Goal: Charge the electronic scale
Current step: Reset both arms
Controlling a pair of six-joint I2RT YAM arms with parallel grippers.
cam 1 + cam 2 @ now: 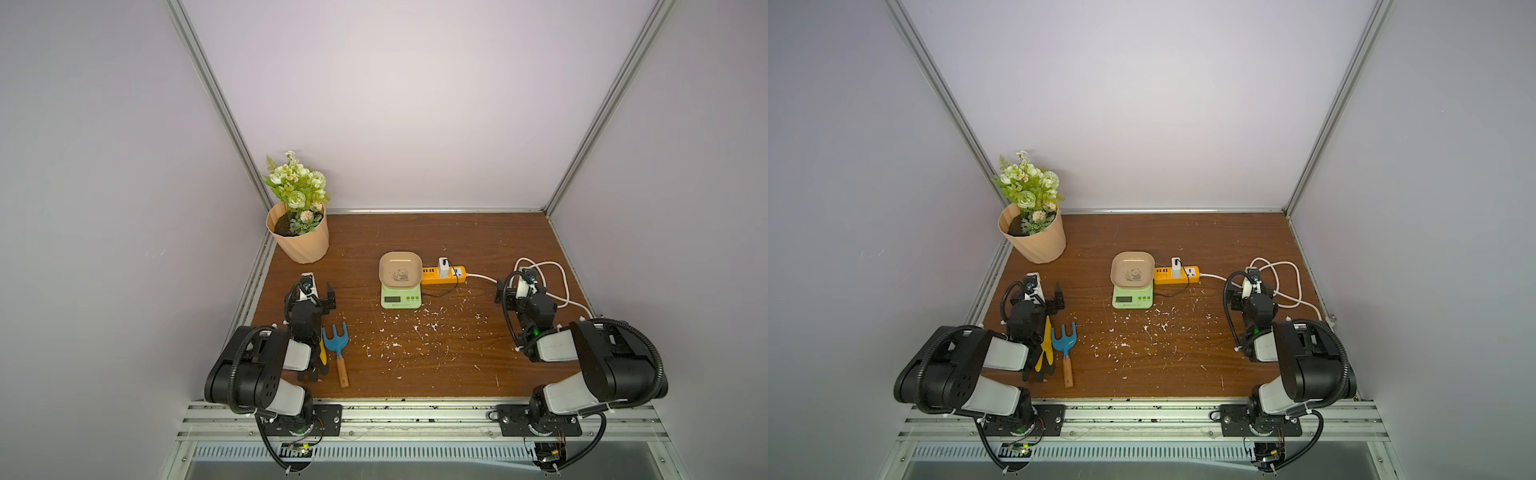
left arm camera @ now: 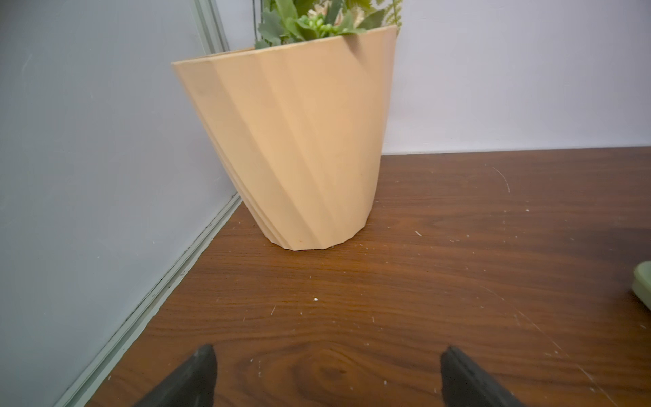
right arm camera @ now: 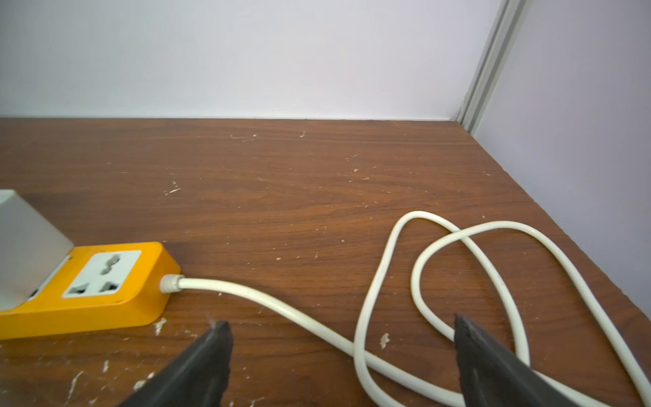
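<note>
Near edge: both arm bases are bolted to the aluminium rail (image 1: 415, 415). Just past it, on the wooden surface (image 1: 415, 374), a blue hand fork (image 1: 338, 353) with a wooden handle lies beside a pair of black-and-yellow gloves (image 1: 314, 372). The left arm partly covers the gloves.

The left pincer (image 2: 328, 356) has its jaws spread wide, with only bare surface between them. It points toward the pot and is well apart from it.

The right pincer (image 3: 341, 326) also has its jaws wide apart and grips nothing. The white cord (image 3: 281, 310) runs along the surface beneath the gap, then coils in loose loops beyond. I cannot tell whether a fingertip touches the cord.

Mid-surface: white flecks (image 1: 415, 328) are scattered between the arms, densest in front of the scale.

The electronic scale (image 1: 401, 300) stands upright at the centre of the surface, between the two pincers and a little farther back. Its display faces the near edge, and the beige panda tray (image 1: 400, 270) sits on top.

The orange power strip (image 1: 442, 277) lies just beside the scale on its right, with a white charger block (image 1: 444, 267) plugged into it. A thin black cable (image 1: 456, 281) loops from the block toward the scale's right side. Its end there is too small to make out.

Far left corner: a peach ribbed pot (image 1: 299, 239) holds green-and-white flowers (image 1: 297, 187), with pale walls behind.
</note>
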